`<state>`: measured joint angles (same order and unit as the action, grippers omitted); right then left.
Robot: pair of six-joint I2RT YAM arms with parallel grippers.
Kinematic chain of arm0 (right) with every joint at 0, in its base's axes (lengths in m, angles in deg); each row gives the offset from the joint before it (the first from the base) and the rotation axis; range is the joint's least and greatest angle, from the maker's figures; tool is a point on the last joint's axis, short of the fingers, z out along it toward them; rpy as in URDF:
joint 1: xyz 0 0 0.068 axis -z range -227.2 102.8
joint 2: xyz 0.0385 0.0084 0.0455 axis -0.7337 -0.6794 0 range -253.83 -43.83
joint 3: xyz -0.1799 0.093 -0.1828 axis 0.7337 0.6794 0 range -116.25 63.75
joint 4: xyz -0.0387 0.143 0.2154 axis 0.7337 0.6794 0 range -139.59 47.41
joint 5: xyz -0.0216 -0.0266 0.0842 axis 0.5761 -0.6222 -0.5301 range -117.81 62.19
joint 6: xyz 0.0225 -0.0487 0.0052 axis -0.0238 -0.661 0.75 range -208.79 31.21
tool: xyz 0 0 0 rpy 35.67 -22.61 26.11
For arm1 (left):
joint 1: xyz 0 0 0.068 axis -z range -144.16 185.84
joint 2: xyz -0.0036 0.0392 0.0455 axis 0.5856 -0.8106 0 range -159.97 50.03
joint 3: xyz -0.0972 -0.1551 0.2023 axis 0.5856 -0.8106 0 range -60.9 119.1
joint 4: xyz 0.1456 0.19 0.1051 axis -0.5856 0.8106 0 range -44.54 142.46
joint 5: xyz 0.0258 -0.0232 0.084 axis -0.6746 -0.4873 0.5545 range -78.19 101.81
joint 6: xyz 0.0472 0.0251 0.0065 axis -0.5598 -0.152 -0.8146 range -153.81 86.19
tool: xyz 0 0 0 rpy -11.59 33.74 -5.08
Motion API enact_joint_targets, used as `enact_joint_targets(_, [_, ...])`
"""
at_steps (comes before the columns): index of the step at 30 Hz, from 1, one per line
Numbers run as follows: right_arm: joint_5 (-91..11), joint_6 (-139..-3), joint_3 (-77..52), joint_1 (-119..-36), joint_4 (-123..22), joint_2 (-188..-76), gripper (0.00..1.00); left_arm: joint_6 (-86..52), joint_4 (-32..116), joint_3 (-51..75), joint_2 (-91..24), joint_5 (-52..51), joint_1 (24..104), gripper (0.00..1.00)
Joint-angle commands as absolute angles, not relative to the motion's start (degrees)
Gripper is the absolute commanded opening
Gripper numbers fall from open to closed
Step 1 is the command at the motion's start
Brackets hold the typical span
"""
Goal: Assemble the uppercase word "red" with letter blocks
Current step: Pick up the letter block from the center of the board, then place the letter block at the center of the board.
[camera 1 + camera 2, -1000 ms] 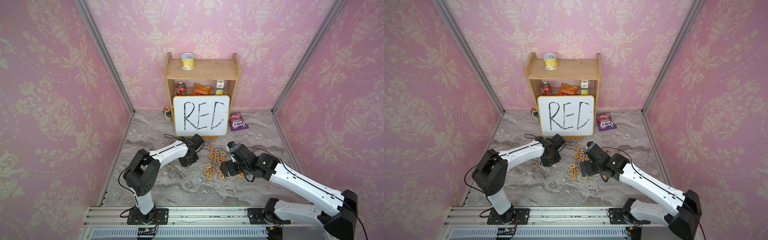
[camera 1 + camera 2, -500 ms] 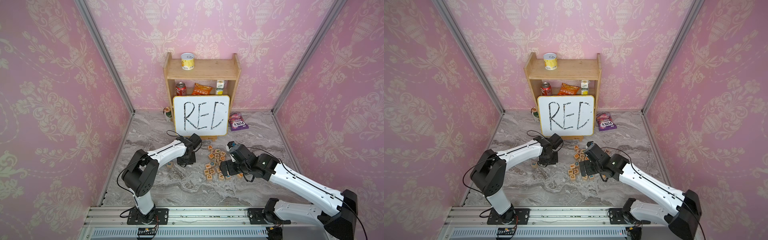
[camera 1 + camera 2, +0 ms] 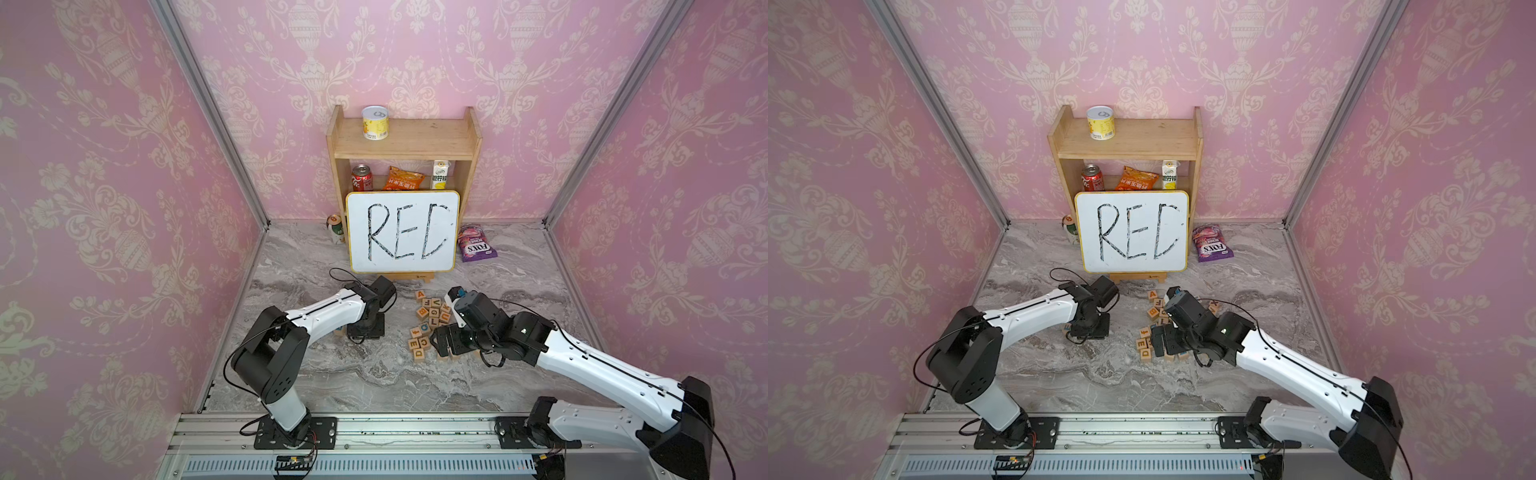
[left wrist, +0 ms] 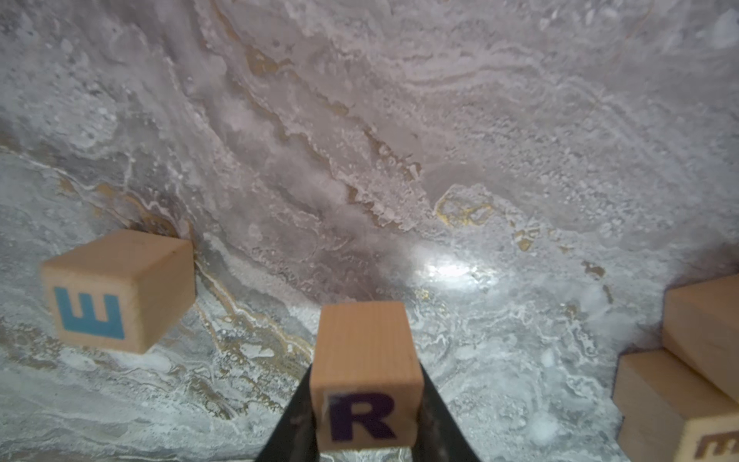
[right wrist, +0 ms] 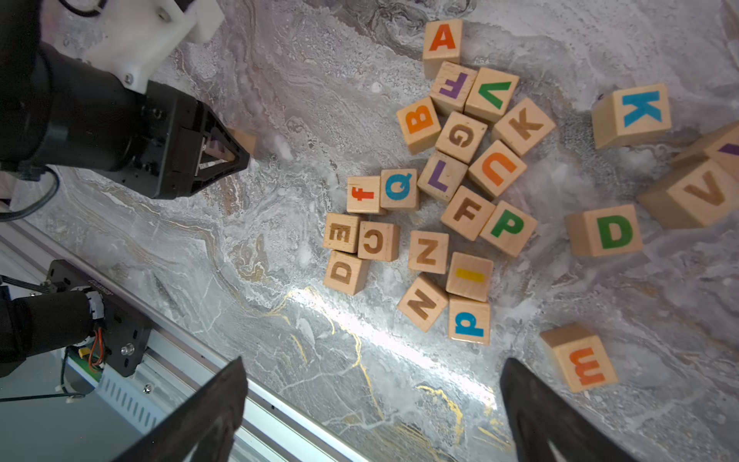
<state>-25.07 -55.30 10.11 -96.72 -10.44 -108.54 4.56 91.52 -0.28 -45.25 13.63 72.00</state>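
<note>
My left gripper (image 4: 366,420) is shut on a pale wooden letter block with a purplish R (image 4: 366,376), held low over the marble floor. A block with a blue-green E (image 4: 116,290) stands apart to one side of it; in a top view this E block (image 3: 1066,328) peeks out beside the left gripper (image 3: 1090,328). The green D block (image 5: 608,232) lies at the edge of the loose pile of letter blocks (image 5: 460,168). My right gripper (image 5: 372,400) hangs open over bare floor by the pile, holding nothing; in a top view the right gripper (image 3: 442,343) is at the pile's near side.
A white yellow-rimmed board (image 3: 402,230) reading RED leans on a wooden shelf (image 3: 405,141) at the back. A purple snack bag (image 3: 476,243) and a can (image 3: 336,226) flank it. An orange E block (image 5: 584,362) lies apart from the pile. Two more blocks (image 4: 704,320) sit near the left gripper.
My left gripper has moved nearer and slightly left with the R block, coming down close to the floor beside the E block. The right arm has barely moved.
</note>
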Motion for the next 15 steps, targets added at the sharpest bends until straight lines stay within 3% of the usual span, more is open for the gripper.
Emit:
enact_joint_targets(1, [-25.4, -52.5, 11.0, -98.2, -12.8, -108.9, 1.00, 3.3, 90.5, -2.5, -42.7, 12.4, 71.6, 0.21])
enact_joint_targets(15, [-23.3, -48.8, 8.6, -106.6, -17.5, -116.8, 1.00, 2.7, 89.2, -7.6, -40.5, 11.9, 71.6, 0.21])
